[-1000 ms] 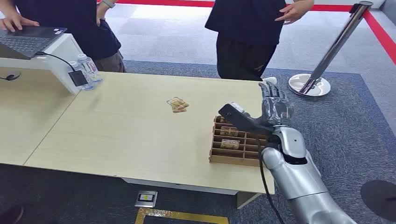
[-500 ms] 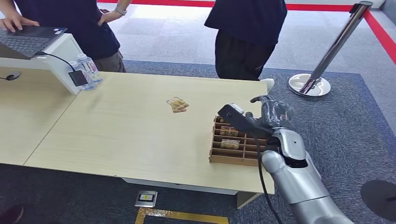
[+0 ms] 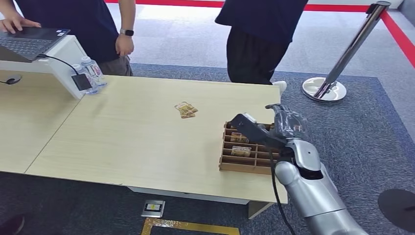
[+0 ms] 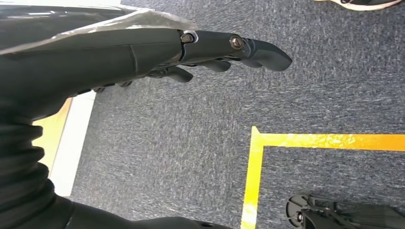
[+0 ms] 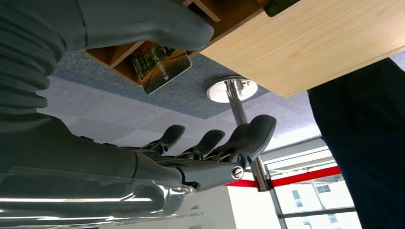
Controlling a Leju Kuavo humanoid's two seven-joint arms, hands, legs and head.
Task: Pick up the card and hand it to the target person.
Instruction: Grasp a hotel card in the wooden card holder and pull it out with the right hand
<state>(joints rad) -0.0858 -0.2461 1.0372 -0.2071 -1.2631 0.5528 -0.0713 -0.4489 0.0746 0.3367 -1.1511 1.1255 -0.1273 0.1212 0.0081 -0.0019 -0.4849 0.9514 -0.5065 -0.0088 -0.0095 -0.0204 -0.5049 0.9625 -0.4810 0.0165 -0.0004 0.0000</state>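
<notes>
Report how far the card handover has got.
Nothing looks finished yet. The right hand hovers over the wooden compartment box with its fingers apart and nothing in them, and a card sits in a slot close by. Gripping a card, lifting it out and passing it to the person beyond the table remain.

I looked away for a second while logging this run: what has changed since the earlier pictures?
The right hand, upright with fingers raised a second ago, has tipped forward and lowered over the brown wooden compartment box, holding nothing. The person at the laptop dropped an arm. The loose cards on the pale wooden table stayed put.
</notes>
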